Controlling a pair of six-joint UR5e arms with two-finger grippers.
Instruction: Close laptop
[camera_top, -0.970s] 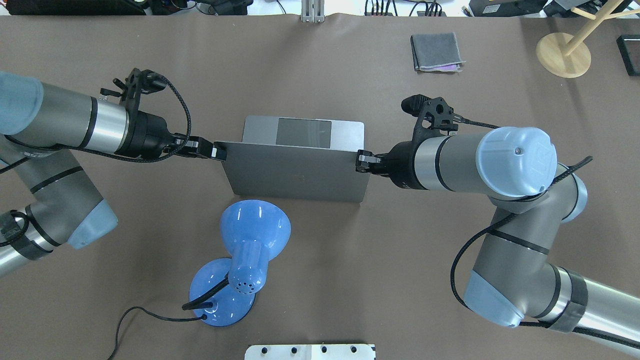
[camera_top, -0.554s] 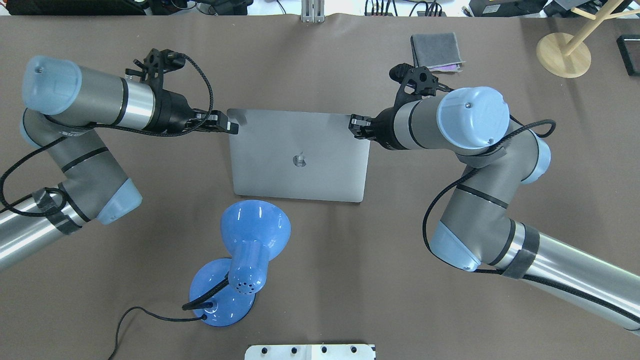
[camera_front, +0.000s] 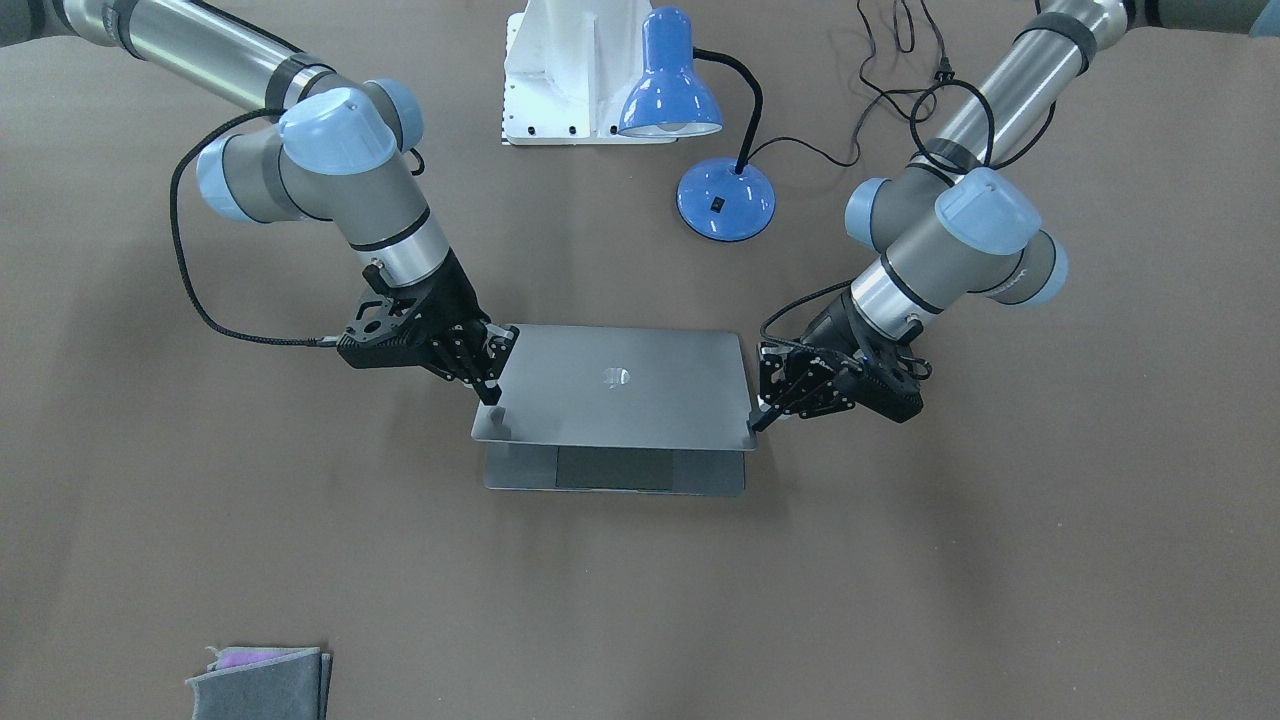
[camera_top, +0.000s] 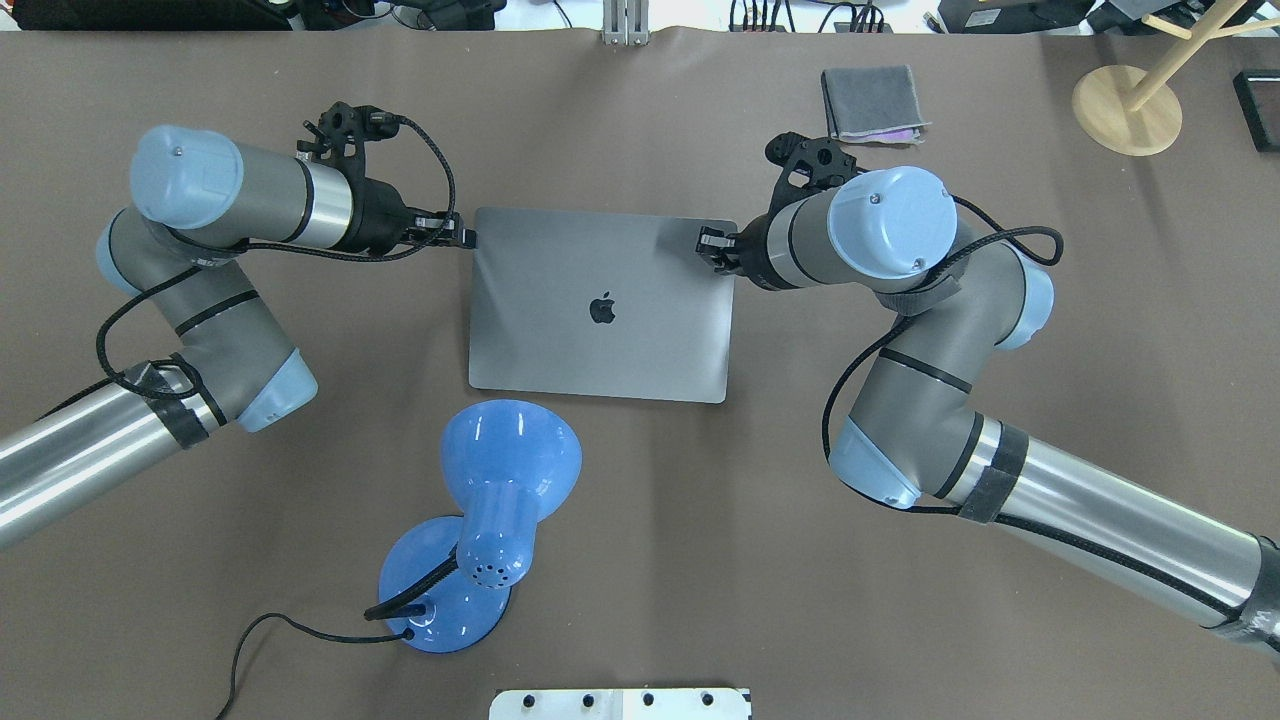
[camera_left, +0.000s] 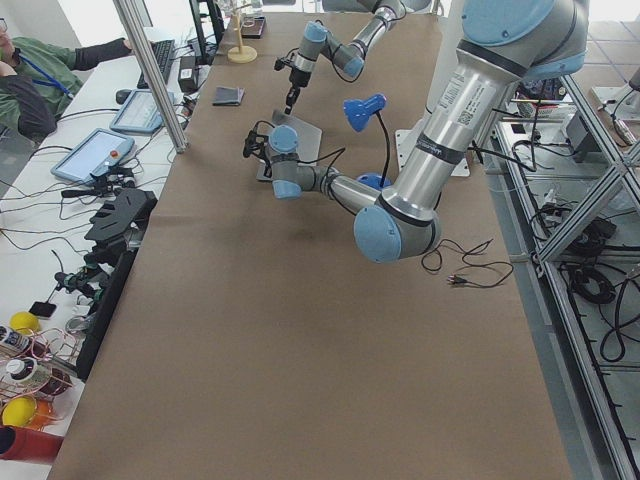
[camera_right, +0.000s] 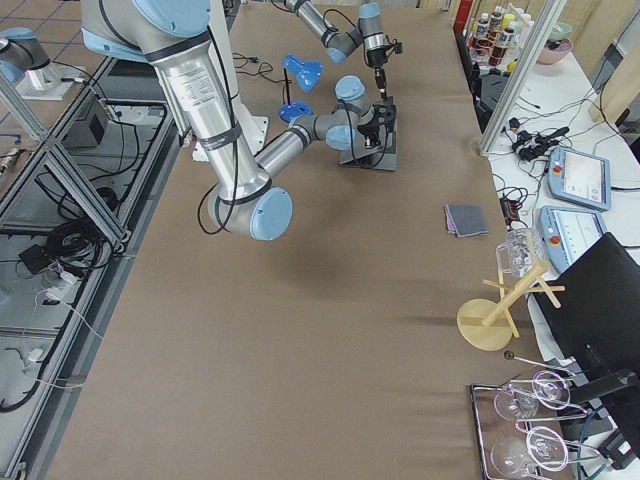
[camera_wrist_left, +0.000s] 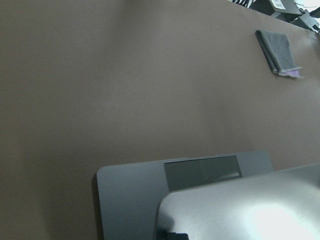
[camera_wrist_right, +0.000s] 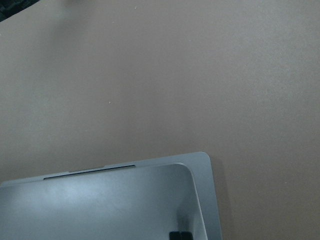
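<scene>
The space-grey laptop (camera_top: 600, 340) lies mid-table with its lid lowered almost flat, logo up. In the front-facing view the lid (camera_front: 620, 395) stands slightly above the base, and a strip of trackpad (camera_front: 615, 468) shows. My left gripper (camera_top: 465, 238) is shut, its tip on the lid's far left corner (camera_front: 757, 422). My right gripper (camera_top: 706, 246) is shut, its tip pressing on the far right corner (camera_front: 496, 415). The left wrist view shows the lid (camera_wrist_left: 260, 210) over the base (camera_wrist_left: 130, 190). The right wrist view shows the lid (camera_wrist_right: 100, 200).
A blue desk lamp (camera_top: 500, 470) stands just on my side of the laptop, its cable trailing left. A folded grey cloth (camera_top: 872, 103) lies far right. A wooden stand (camera_top: 1127, 105) is at the far right corner. A white plate (camera_top: 620, 703) is at the near edge.
The lid has swung from about half open down to nearly flat. Both grippers moved forward and down with the lid's free edge, and both arms swung toward the table's far side.
</scene>
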